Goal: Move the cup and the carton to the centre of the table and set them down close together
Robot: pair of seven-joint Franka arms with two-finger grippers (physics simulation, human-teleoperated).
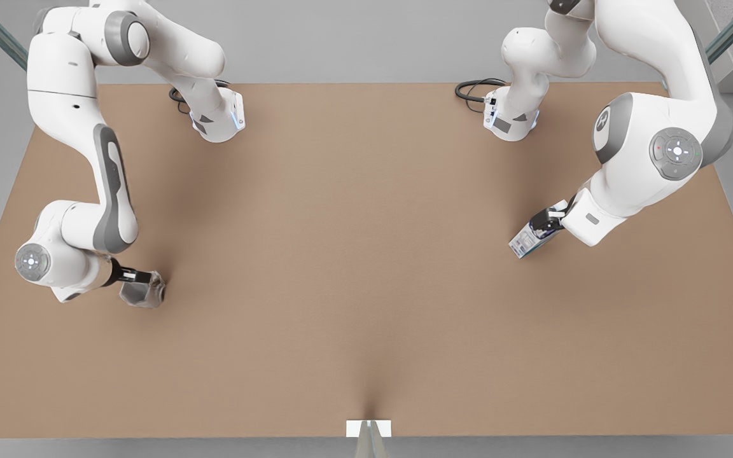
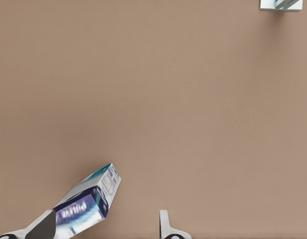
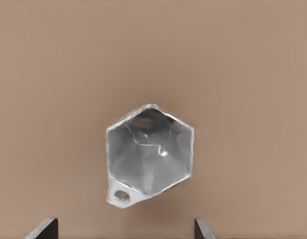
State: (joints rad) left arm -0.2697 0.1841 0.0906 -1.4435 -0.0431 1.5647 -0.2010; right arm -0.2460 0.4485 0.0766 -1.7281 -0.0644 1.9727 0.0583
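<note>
Jaws of the right arm (image 1: 80, 254) are standing wide apart, one dark finger (image 3: 44, 229) showing on each side of the cup (image 3: 149, 155) without touching it. The cup (image 1: 144, 291) is sitting on the counter (image 1: 354, 267) close to the edge on the front view's left, nearer the near edge than the far one. It is facing mouth-up into the right wrist view, its faceted grey inside open and its small handle pointing back toward the fingers. This arm is folding sharply at the elbow, its forearm running down along that edge and its wrist turning the hand toward the front view's right.

Farther back, near the edge on the front view's right, the left arm (image 1: 653, 159) is reaching down with its hand aimed toward the near edge and the counter's middle. Its jaws are also standing apart: the carton (image 2: 88, 201) is lying against one finger while the other finger (image 2: 166, 225) is staying clear of it. The carton (image 1: 525, 242) is running its long axis diagonally, away from the hand. Whether it is resting flat or tilted off the counter cannot be told.
</note>
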